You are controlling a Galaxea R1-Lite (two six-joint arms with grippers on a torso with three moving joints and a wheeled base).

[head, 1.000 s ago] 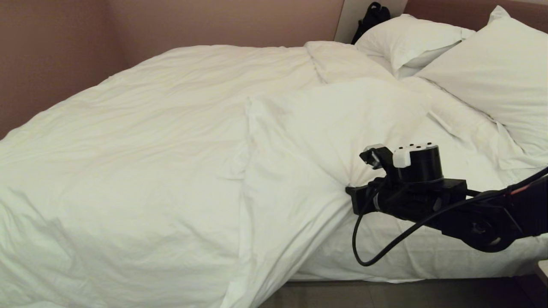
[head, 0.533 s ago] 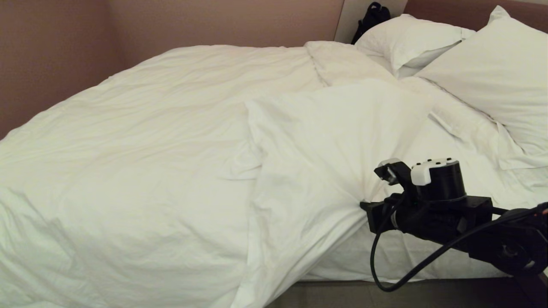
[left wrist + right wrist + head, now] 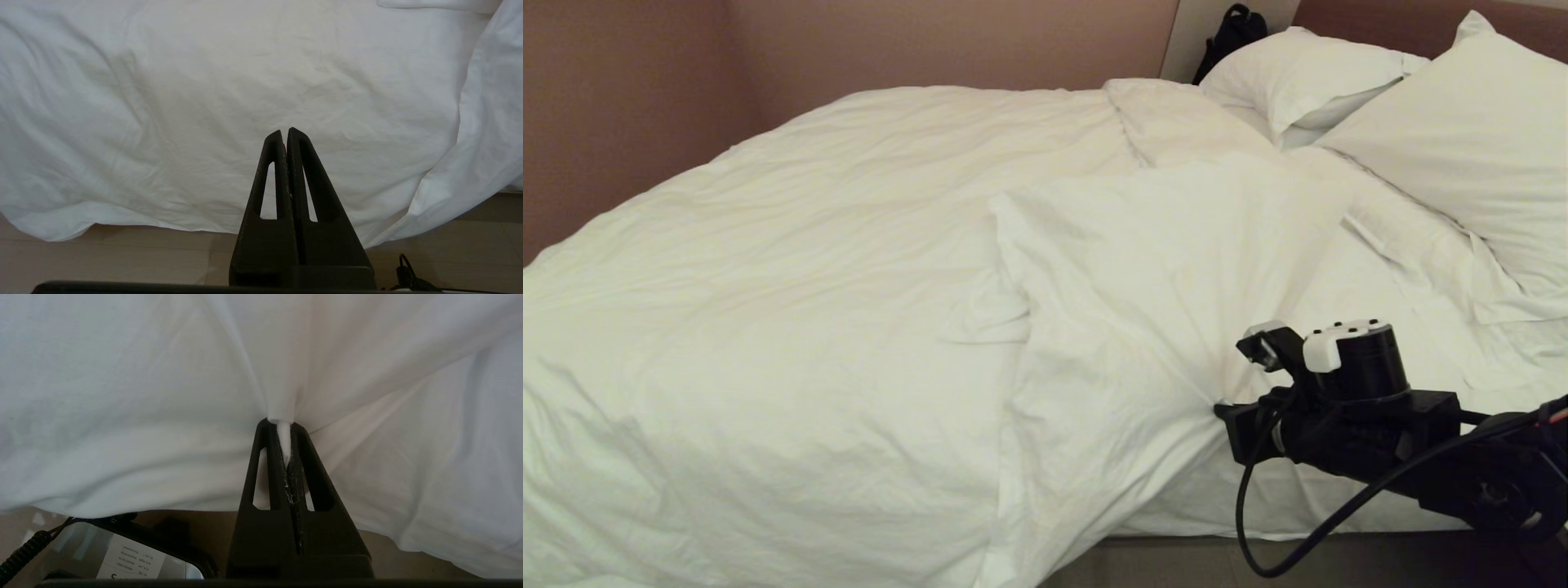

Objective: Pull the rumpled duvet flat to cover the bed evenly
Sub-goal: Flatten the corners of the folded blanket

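Pink-brown walls back the bed (image 3: 1339,506), where the right gripper (image 3: 1218,406) pinches the duvet (image 3: 849,286) near the bed's front edge, the pull ending; next, I judge, let it go.

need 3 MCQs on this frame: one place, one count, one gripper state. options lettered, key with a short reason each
1. Where is the right gripper?
A. on a pillow
B. at the duvet edge on the bed's near side
C. on the floor

2. How many pillows show at the head of the bed?
A. none
B. two
C. five

3. The left gripper is:
A. shut, empty
B. wide open
C. holding a pillow

Key: 1 B, creases fan out from its tips. 2 B, two by the headboard. 3 A, fingers meet with nothing between.
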